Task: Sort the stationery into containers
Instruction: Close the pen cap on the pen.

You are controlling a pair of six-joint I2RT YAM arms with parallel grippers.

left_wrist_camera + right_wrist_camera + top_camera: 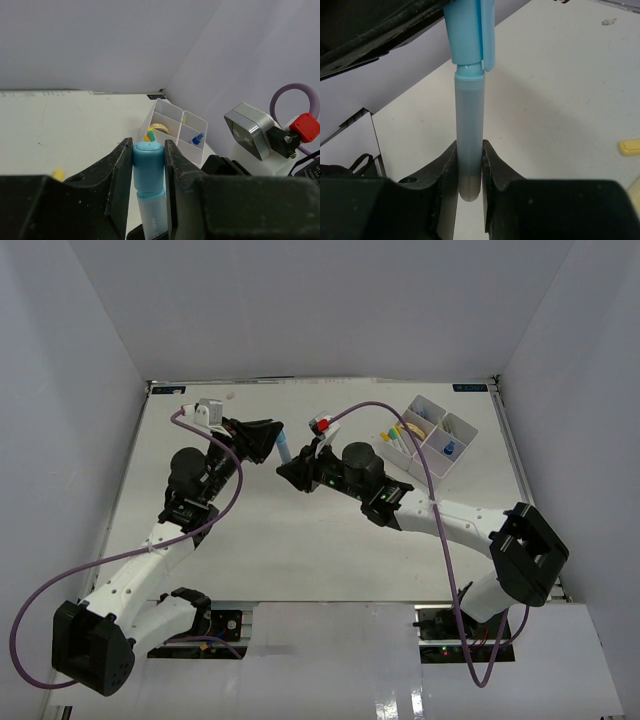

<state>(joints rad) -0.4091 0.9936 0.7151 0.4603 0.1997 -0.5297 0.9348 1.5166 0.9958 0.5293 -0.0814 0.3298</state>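
Blue plastic sits between the two arms: a blue pen [283, 448] is held in the air above the table [300, 550], well apart from the white tray [458, 454] at the far right. The left claw [148, 150] is clamped on the cap [148, 160]. The right claw [469, 160] is clamped on the very bottom of the barrel. In both, the fingers press tight on either side.

To me it looks like a hand-over on the way to the tray, and the join between cap and barrel is the weak spot. If the arms draw apart while both hold on, the cap could pop off and leave each claw with half a pen. If the left lets go, the right has only the tip, so the pen may tilt, slip out and roll across the table. The tray's compartments already hold a few bits. A small yellow piece [630, 146] lies loose on the table, not yet sorted.
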